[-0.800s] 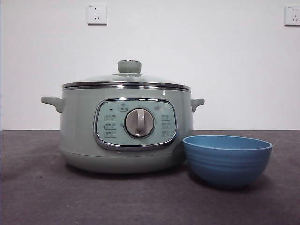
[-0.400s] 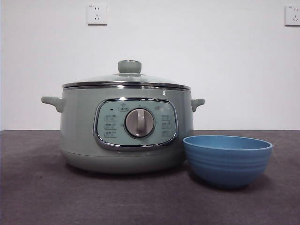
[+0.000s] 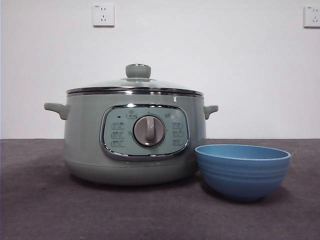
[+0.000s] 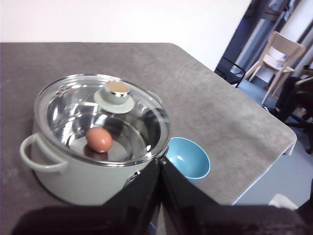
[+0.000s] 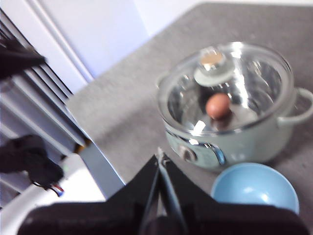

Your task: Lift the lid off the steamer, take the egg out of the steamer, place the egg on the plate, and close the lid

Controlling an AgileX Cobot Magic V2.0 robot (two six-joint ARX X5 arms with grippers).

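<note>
The pale green steamer (image 3: 135,142) stands on the dark table with its glass lid (image 3: 136,85) seated on the rim, green knob (image 3: 138,70) on top. Through the glass, a brown egg (image 4: 99,139) (image 5: 218,105) rests inside the steel pot. The sky-blue plate (image 3: 242,170) (image 4: 187,157) (image 5: 254,191), a small bowl, sits empty just beside the steamer's front. My left gripper (image 4: 160,164) hangs shut, well back from and above the steamer. My right gripper (image 5: 160,159) is also shut, high and away from the pot. Neither arm shows in the front view.
The table's edge (image 4: 274,156) drops off past the plate, with chairs (image 4: 274,56) beyond it. A white wall with two sockets (image 3: 103,15) stands behind the table. Grey tabletop (image 3: 40,200) spreads around the steamer.
</note>
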